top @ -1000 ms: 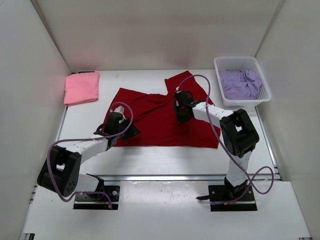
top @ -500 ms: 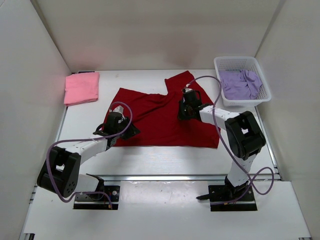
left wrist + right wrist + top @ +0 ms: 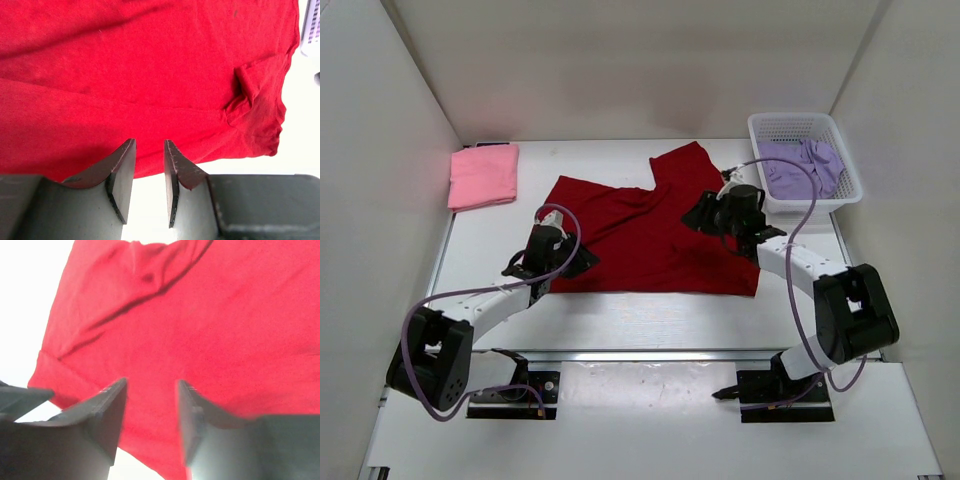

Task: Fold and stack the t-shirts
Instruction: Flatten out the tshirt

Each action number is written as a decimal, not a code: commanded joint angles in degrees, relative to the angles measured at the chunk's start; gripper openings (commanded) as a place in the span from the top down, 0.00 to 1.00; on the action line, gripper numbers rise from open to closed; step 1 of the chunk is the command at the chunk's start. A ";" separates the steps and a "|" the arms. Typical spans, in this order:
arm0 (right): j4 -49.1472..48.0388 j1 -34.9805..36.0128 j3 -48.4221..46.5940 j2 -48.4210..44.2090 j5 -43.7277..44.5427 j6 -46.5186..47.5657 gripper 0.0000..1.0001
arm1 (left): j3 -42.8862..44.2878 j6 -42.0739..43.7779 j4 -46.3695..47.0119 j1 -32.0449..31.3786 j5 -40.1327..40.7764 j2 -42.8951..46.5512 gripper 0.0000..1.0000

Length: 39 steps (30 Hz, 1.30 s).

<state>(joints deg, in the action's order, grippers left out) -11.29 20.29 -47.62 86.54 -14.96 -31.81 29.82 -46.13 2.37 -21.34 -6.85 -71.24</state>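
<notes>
A dark red t-shirt (image 3: 650,240) lies spread flat mid-table, one sleeve pointing toward the back. A pink t-shirt (image 3: 483,175) rests folded at the back left. A lavender t-shirt (image 3: 802,166) is bunched inside the white basket (image 3: 790,121). My left gripper (image 3: 580,263) hovers at the red shirt's front left edge, open with nothing between its fingers (image 3: 149,145); the red cloth (image 3: 150,65) stretches out ahead of it. My right gripper (image 3: 698,214) hangs open over the shirt's right half, its jaws (image 3: 151,385) empty above the red cloth (image 3: 210,315).
White walls close in the table on the left, back and right. The basket stands at the back right corner, just beyond the right arm, and its mesh (image 3: 313,25) shows at the edge of the left wrist view. Purple cables loop off both arms.
My right gripper has opened and risen higher over the red shirt. The left gripper has shifted only slightly.
</notes>
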 commanded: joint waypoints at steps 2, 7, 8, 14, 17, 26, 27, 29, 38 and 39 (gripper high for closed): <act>0.47 -0.52 -0.10 -1.29 1.24 1.66 0.69 | 0.67 -0.19 1.93 -1.77 -0.18 -1.09 0.60; 15.03 2.82 -8.36 6.08 6.18 9.30 1.00 | 0.23 -0.45 2.99 -1.68 -1.41 -2.50 0.60; 17.24 3.00 -10.63 7.92 5.74 9.57 1.00 | 0.06 -0.45 2.82 -2.12 -1.32 -2.50 0.60; 17.28 3.97 -13.03 15.40 3.19 6.51 1.00 | -0.64 -0.28 2.55 -1.51 -1.76 -2.06 0.60; 12.89 3.00 -12.24 17.95 0.99 3.53 1.00 | -1.08 -0.02 2.37 -1.77 -2.37 -2.15 0.60; -6.45 -1.05 -9.96 19.29 -10.97 -4.84 1.00 | -1.61 -0.02 0.88 -1.77 -1.42 1.63 0.60; -7.68 -1.22 -9.43 18.15 -10.71 -5.19 0.98 | -1.35 0.33 0.71 -1.95 -0.80 1.72 0.60; -8.22 -1.22 -6.63 13.24 -10.27 -4.84 0.85 | -0.47 0.51 0.70 -1.86 -0.45 1.55 0.60; -7.43 2.21 17.35 -7.16 2.82 -5.98 0.95 | -2.83 -6.77 7.03 8.94 -11.68 -5.83 0.61; -6.04 2.38 19.64 -8.31 4.05 -5.98 0.97 | -3.62 -6.87 6.86 10.08 -11.87 -6.10 0.61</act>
<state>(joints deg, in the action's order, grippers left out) -17.58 22.22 -33.61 80.93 -17.10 -37.08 27.86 -49.56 6.04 -15.00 -13.61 -76.66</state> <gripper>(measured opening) 0.050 0.392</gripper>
